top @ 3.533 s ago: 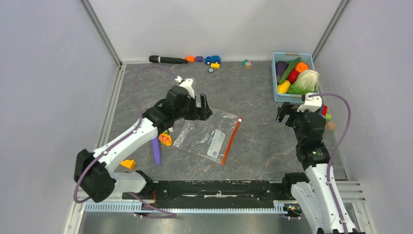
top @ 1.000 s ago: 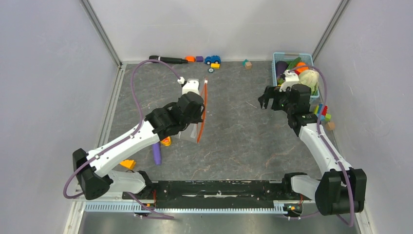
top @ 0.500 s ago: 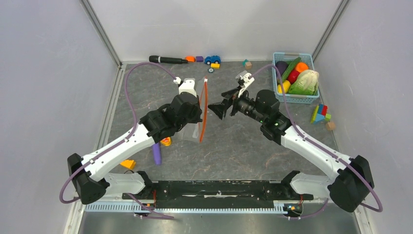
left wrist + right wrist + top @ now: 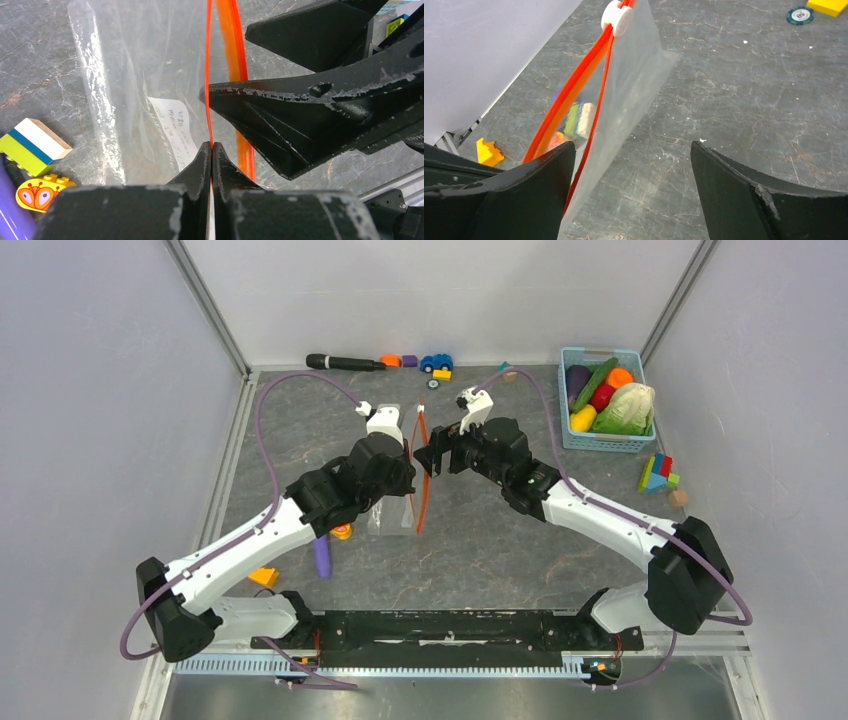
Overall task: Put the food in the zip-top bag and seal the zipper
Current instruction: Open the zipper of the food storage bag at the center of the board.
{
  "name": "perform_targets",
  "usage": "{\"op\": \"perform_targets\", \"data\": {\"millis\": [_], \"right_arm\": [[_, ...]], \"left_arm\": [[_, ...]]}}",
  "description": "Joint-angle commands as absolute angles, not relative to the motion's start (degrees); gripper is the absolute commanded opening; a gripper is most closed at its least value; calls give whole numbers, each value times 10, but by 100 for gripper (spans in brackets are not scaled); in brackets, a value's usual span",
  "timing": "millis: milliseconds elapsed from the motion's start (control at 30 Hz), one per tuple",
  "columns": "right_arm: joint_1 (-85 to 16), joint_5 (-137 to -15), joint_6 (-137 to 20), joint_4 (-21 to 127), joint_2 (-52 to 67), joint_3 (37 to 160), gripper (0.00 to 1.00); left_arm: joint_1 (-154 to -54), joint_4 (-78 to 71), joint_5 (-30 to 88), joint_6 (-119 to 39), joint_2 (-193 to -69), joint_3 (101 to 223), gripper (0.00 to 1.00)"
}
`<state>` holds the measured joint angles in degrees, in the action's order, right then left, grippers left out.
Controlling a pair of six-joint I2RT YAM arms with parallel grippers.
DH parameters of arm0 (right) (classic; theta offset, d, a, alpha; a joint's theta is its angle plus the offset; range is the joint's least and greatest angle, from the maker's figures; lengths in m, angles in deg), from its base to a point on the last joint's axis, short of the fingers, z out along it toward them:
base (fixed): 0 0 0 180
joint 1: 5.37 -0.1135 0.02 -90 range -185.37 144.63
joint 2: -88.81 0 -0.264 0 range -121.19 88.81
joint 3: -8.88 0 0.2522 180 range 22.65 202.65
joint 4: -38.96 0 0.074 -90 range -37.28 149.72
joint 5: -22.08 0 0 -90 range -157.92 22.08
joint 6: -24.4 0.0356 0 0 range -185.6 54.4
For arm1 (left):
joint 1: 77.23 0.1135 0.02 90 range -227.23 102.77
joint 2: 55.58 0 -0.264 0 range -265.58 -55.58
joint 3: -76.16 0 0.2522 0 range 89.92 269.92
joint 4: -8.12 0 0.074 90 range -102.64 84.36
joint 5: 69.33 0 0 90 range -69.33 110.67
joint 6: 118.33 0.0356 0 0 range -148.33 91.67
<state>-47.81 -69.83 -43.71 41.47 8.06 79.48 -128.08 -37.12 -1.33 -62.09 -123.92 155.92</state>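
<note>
Jaws of left gripper [image 4: 212, 148] pinch the zipper [image 4: 231, 45], clear only in its wrist view; right gripper [image 4: 632, 147], 3 o'clock of zip-top bag [image 4: 634, 65], spread.

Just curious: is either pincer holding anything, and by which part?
Left pincer pinches the zip-top bag by its orange zipper; right pincer is open, holding nothing.

You had the left gripper [image 4: 211, 148] clamped on one thin lip of the zipper [image 4: 233, 50], with the clear zip-top bag [image 4: 135, 75] and its white label [image 4: 172, 131] spread to the left. The right gripper [image 4: 225, 64] stood wide apart, one fingertip [image 4: 216, 95] right at that lip. A striped block [image 4: 34, 145] lay nearby.
</note>
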Motion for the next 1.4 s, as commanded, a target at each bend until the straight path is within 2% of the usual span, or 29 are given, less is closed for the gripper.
{"op": "perform_targets", "data": {"millis": [0,167,267,300,433,500,533,567,767,1100,1267,1367], "right_arm": [[-485,-660,-422,414,86,801,91],[-492,-667,-422,411,84,792,89],[-501,-677,-415,406,72,788,81],[-505,-677,-414,403,68,787,74],[-508,-673,-432,412,69,779,31],[-508,-640,-449,436,78,778,13],[-508,-627,-463,450,83,776,5],[-508,-623,-479,460,88,776,1],[-506,-591,-561,557,105,784,0],[-469,-540,-626,626,172,759,0],[-451,-542,-630,628,189,752,0],[-450,-604,-634,611,188,747,0]], "left_arm": [[-1279,-359,-34,-643,-1219,1558,2],[-1279,-362,-42,-650,-1217,1559,2],[-1279,-359,-45,-646,-1212,1558,2],[-1279,-362,-53,-645,-1212,1559,2],[-1279,-423,-121,-662,-1212,1571,2],[-1279,-453,-164,-672,-1206,1571,2],[-1278,-468,-190,-678,-1202,1569,2],[-1276,-484,-208,-684,-1198,1569,2],[-1239,-569,-289,-717,-1189,1567,2],[-1159,-627,-328,-715,-1185,1562,2],[-1158,-639,-323,-718,-1186,1569,2],[-1158,-617,-278,-696,-1183,1565,2]]}}
